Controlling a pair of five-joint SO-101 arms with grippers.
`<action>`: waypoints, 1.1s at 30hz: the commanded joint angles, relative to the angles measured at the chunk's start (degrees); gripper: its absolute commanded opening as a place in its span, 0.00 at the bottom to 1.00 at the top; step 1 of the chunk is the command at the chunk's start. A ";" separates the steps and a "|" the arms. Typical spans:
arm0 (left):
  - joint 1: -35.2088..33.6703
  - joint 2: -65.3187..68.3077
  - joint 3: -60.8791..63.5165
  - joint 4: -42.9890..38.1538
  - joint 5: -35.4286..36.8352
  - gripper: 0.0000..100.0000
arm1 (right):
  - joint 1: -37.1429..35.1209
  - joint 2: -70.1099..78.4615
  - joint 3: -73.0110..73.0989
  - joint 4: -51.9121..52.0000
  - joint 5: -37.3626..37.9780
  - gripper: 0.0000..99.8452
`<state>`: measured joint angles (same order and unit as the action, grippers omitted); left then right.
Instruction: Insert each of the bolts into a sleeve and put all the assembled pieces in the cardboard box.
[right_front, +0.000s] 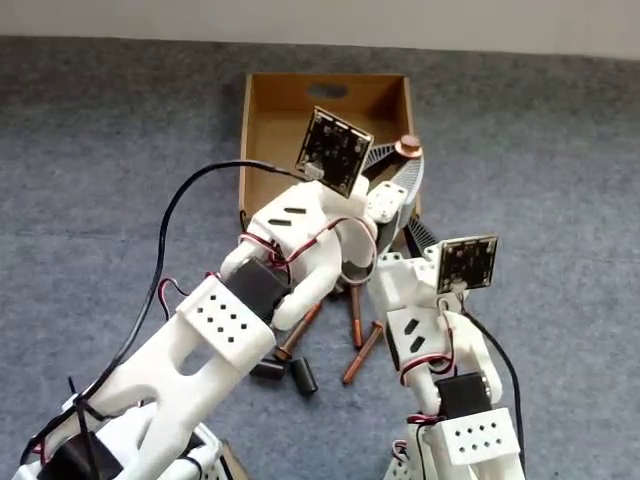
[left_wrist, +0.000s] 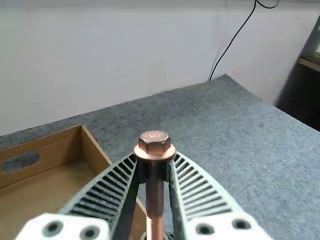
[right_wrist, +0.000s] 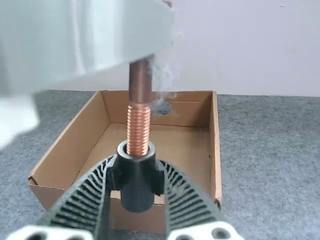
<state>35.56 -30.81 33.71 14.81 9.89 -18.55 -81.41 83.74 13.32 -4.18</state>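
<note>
My left gripper (left_wrist: 155, 162) is shut on a copper bolt (left_wrist: 155, 150) just under its hex head, shaft pointing down. In the high view this left gripper (right_front: 398, 170) stands over the near right corner of the cardboard box (right_front: 325, 100), bolt head (right_front: 407, 146) on top. Directly below, my right gripper (right_wrist: 136, 170) is shut on an upright black sleeve (right_wrist: 136, 182). The bolt's threaded end (right_wrist: 138, 130) sits in the sleeve's top opening. Behind them lies the cardboard box (right_wrist: 215, 140), with nothing visible inside it.
Three loose copper bolts (right_front: 300, 330) (right_front: 355, 315) (right_front: 362, 352) lie on the grey carpet between the arms. Two black sleeves (right_front: 303, 375) (right_front: 268, 369) lie beside them. The left arm's white body (right_wrist: 85, 35) hangs close above the right gripper. A black cable (right_front: 180, 210) loops over the left arm.
</note>
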 joint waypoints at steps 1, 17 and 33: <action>0.66 -0.13 -3.38 0.00 -0.09 0.01 | 0.84 -1.19 -0.66 -1.19 0.62 0.01; 0.22 -6.55 4.44 0.09 -0.18 0.01 | 3.38 -1.19 -0.92 -1.19 0.18 0.01; 0.13 -7.08 6.46 0.18 -0.18 0.14 | 3.38 -1.19 -0.66 -1.27 0.18 0.01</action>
<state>35.74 -36.26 40.57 14.99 9.71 -15.74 -81.76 83.74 13.32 -4.00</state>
